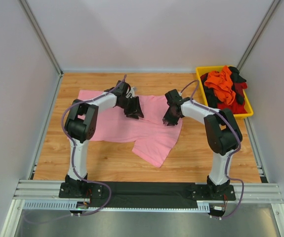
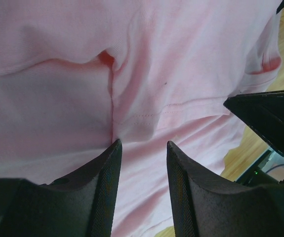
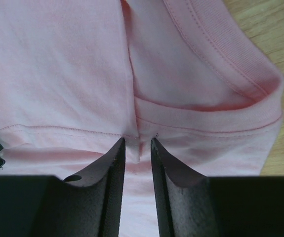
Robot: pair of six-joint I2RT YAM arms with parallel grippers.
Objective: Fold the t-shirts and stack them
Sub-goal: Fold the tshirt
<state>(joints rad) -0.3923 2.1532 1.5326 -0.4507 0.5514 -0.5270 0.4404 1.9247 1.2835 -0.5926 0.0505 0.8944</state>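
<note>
A light pink t-shirt (image 1: 146,133) lies spread on the wooden table, a sleeve lying flat toward the front. My left gripper (image 1: 134,112) stands on its upper middle. In the left wrist view it (image 2: 144,144) is open, tips resting on pink cloth (image 2: 191,64) beside a seam fold. My right gripper (image 1: 170,118) sits at the shirt's right edge. In its wrist view it (image 3: 138,143) is open by a narrow gap, a small ridge of hem between the tips, just below the ribbed collar (image 3: 221,54). Orange (image 1: 221,81), red (image 1: 235,106) and black (image 1: 238,76) t-shirts lie heaped in the bin.
The yellow bin (image 1: 210,68) stands at the back right against the wall. Metal rails and white walls close in the table on three sides. Bare wood (image 1: 102,158) shows in front of the shirt. The right arm's black head (image 2: 267,118) is close by in the left wrist view.
</note>
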